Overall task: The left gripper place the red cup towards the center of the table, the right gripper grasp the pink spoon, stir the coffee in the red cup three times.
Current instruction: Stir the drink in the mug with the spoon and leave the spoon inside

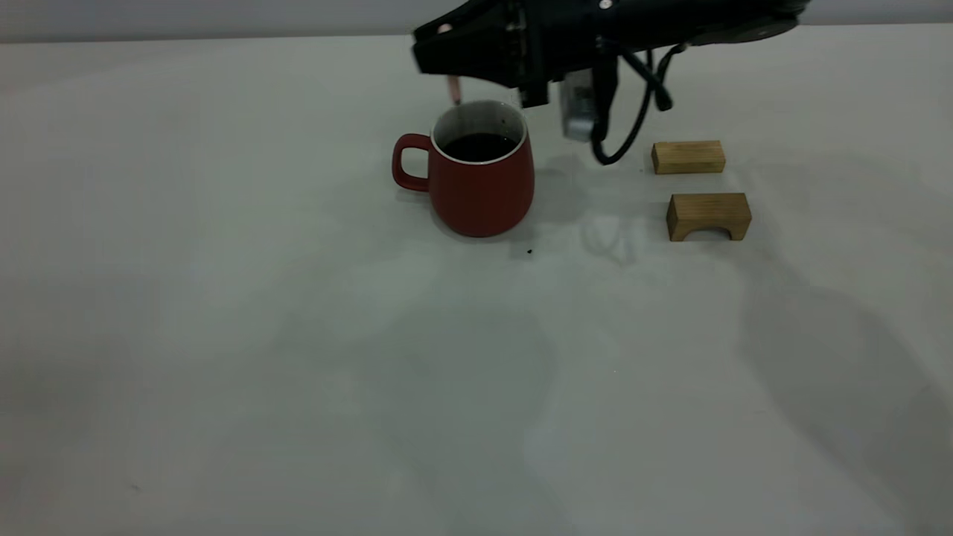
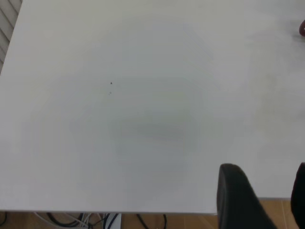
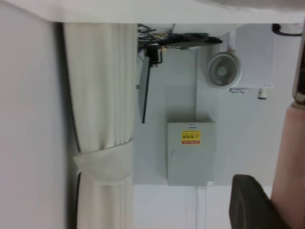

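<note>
2 tan wooden blocks on worktop, right side: plain block farther back, arch-cut block just in front, apart. Right wrist view: cream curtain, grey wall box w/ yellow label, white fan.

The black right robot arm reaches in level from the right, high above the table, its black-fingered right gripper closed around a slim pink handle. The left arm shows only two dark fingertips.
</note>
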You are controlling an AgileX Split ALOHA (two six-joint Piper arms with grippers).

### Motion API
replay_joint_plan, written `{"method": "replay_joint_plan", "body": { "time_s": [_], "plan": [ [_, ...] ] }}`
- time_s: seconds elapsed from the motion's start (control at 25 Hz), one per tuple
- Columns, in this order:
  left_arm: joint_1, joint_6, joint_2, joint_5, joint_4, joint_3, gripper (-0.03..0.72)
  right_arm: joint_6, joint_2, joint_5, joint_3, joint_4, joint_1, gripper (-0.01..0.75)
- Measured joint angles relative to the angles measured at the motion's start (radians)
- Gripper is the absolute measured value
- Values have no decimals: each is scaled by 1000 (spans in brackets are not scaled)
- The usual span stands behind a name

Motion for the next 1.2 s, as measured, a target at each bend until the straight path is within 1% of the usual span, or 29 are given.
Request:
{"method": "replay_joint_plan", "body": {
  "time_s": [0.16,0.32,0.44,0.64,0.84,1.04,1.2],
  "plan": [
    [0,0,0,0,0,0,355,-3,-10,-3,8,-30,-34,129],
    [0,0,0,0,0,0,355,67,-78,-2,100,-72,-37,129],
    [0,0,0,0,0,0,355,70,-101,0,128,-70,-33,129],
    [0,0,0,0,0,0,355,23,-88,-1,126,11,6,129],
    [0,0,0,0,0,0,355,-39,-26,-1,55,51,34,129],
    [0,0,0,0,0,0,355,-46,-13,-1,16,45,20,129],
    [0,0,0,0,0,0,355,-47,-13,-1,15,-14,-25,129]
  ]
}}
